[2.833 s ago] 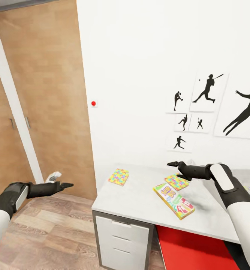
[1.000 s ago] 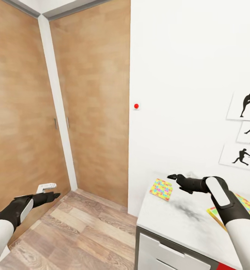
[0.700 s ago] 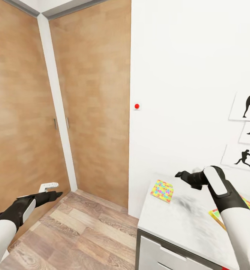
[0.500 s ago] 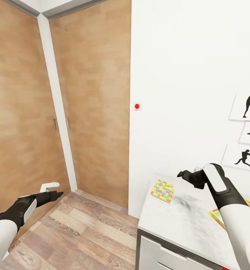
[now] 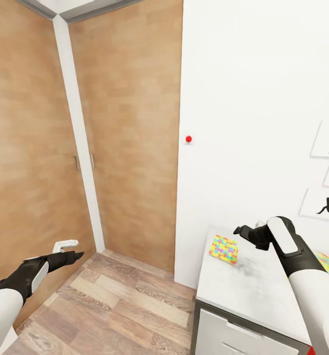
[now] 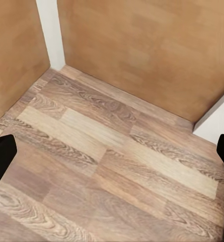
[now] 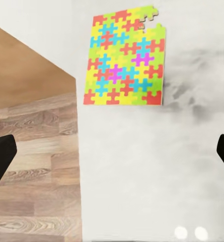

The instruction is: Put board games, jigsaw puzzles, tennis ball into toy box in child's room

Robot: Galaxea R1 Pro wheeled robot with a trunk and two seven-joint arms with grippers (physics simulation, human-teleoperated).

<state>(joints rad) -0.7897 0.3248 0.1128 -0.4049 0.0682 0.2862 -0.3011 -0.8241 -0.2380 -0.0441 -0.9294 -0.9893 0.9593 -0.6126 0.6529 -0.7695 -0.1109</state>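
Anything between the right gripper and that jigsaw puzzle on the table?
No: just bare table top between the right gripper and the jigsaw puzzle, per the right wrist view.

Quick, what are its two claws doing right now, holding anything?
Left gripper: open, holding nothing, out over the floor.
Right gripper: open, holding nothing, above the table near a jigsaw puzzle.

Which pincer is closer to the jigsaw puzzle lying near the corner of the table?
Right. The right pincer hangs open over the table, just above and beside the jigsaw puzzle. The left pincer, also open, is far off over the wood floor by the wardrobe doors.
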